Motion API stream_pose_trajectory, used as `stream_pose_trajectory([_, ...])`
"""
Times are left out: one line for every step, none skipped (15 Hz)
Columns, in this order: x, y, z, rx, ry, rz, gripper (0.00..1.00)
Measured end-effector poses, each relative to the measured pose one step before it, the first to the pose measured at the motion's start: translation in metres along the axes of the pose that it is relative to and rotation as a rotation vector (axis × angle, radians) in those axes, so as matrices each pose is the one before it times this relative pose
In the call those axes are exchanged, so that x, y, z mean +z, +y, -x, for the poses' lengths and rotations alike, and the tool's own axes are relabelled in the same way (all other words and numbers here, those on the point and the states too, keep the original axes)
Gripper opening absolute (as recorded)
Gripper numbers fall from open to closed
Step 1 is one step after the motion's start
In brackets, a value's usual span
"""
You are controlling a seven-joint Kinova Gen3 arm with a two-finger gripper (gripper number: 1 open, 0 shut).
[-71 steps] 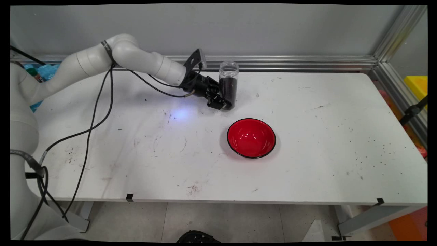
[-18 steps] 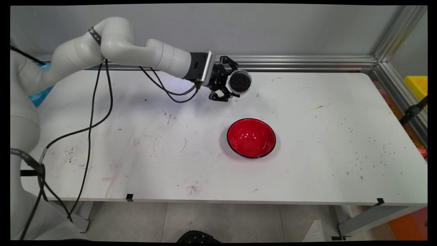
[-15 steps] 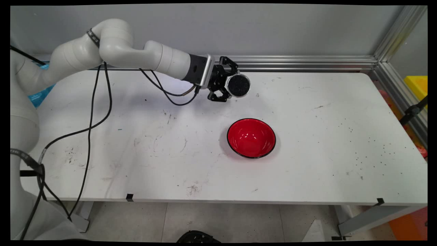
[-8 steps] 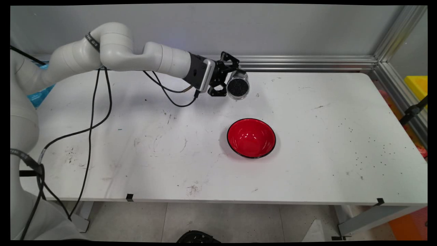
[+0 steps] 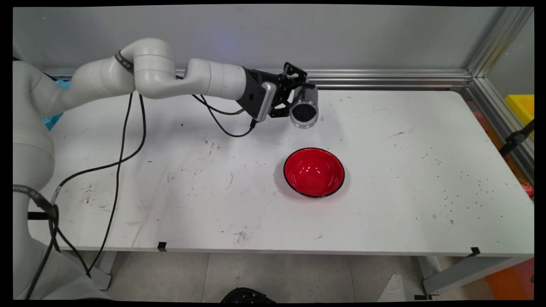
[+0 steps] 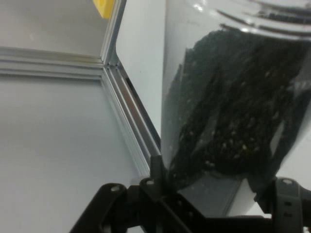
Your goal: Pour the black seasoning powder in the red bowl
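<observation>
Where the table's near edge meets the floor, we note small black tape tabs [image 5: 161,246] and a dark object [image 5: 246,295] cut off at the bottom, too little shown to name. On the white table [image 5: 384,204] sits a round red bowl with a black rim [image 5: 314,172], upright and apart from the arm. Above and beyond it, clear of the tabletop, the black two-finger gripper [image 5: 294,97] clamps a clear plastic cylindrical jar of dark granules [image 5: 304,109]. We see the jar tipped over, its long axis running from the far wall toward the camera and downward, mouth facing the near side; the bowl lies nearer than the mouth. From the hand camera the jar [image 6: 233,97] fills much of the right side of the frame, its base and rim cut off; the fingers [image 6: 158,170] are largely hidden behind it. Aluminium rails [image 5: 384,79] edge the far side.
</observation>
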Motion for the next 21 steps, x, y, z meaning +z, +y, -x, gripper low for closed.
stream_pose_trajectory([0.00226,0.00164,-0.00248,0.01163,-0.00153,-0.00645,0.0])
stream_pose_trajectory([0.00237,0.0019,-0.00232,0.01186,-0.0019,-0.00592,0.0])
stream_pose_trajectory([0.00193,0.00174,-0.00185,0.00959,-0.00176,-0.00456,0.0])
stream_pose_trajectory([0.0021,0.0021,-0.00193,0.01048,-0.00257,-0.00514,0.0])
stream_pose_trajectory([0.00222,0.00191,-0.00179,0.01152,-0.00312,-0.00645,0.0])
stream_pose_trajectory([0.00177,0.00153,-0.0014,0.00939,-0.00277,-0.00564,0.0])
stream_pose_trajectory([0.00196,0.00182,-0.0015,0.01031,-0.00329,-0.00615,0.0])
stream_pose_trajectory([0.00195,0.00208,-0.00157,0.01018,-0.00225,-0.00523,0.0])
stream_pose_trajectory([0.00152,0.00208,-0.00129,0.00842,-0.00137,-0.00313,0.0])
stream_pose_trajectory([0.00156,0.00284,-0.0015,0.01001,-0.0006,-0.0024,0.0])
stream_pose_trajectory([0.00134,0.00321,-0.00156,0.01111,0.00116,-0.00106,0.0])
stream_pose_trajectory([0.00103,0.00269,-0.00119,0.01036,0.00134,-0.00061,0.0])
stream_pose_trajectory([0.00101,0.00307,-0.00112,0.01371,0.0016,-0.00034,0.0])
stream_pose_trajectory([0.00093,0.00259,-0.00071,0.01753,0.00063,-0.00156,0.0])
stream_pose_trajectory([0.00064,0.00175,-0.00018,0.01637,-0.00079,-0.00256,0.0])
stream_pose_trajectory([0.0008,0.00159,0.00017,0.01957,-0.00176,-0.00426,0.0])
stream_pose_trajectory([0.00036,0.0007,0.00045,0.02065,-0.00308,-0.00774,0.0])
stream_pose_trajectory([0.00027,0.0001,0.00024,0.01501,-0.00185,-0.00676,0.0])
stream_pose_trajectory([0.00039,-0.00029,0.00017,0.01539,-0.00119,-0.00816,0.0])
stream_pose_trajectory([0.00025,-0.00051,0.00017,0.01801,-0.00139,-0.01033,0.0])
stream_pose_trajectory([0.0002,-0.00082,-0.00001,0.02058,-0.00097,-0.01257,0.0])
